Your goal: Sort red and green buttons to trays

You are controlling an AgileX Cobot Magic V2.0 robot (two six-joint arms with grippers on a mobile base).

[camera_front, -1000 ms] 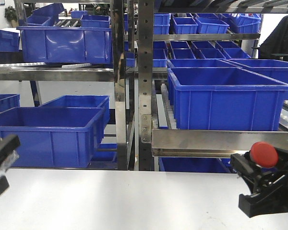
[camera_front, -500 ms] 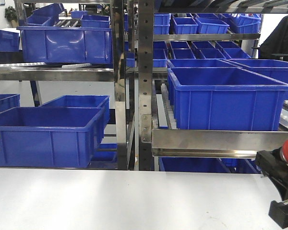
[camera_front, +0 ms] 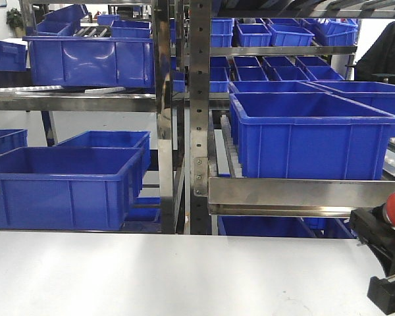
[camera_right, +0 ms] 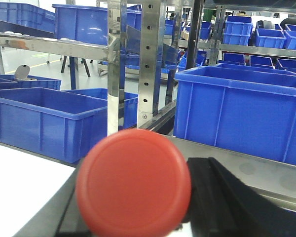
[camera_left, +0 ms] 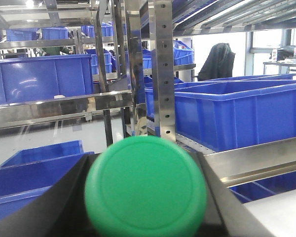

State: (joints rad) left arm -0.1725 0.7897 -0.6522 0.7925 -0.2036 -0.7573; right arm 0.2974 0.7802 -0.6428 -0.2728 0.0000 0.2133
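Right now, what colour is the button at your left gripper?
Green. The button shows best in the left wrist view.

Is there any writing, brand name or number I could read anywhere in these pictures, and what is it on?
None can be read.
The green button and red button have blank caps.
The blue crates and steel rack show no legible lettering.

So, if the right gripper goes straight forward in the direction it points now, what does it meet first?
Probably the steel shelf rail of the rack, just beyond the red button held by the right gripper; the blue crate sits behind it. Depth is unclear.
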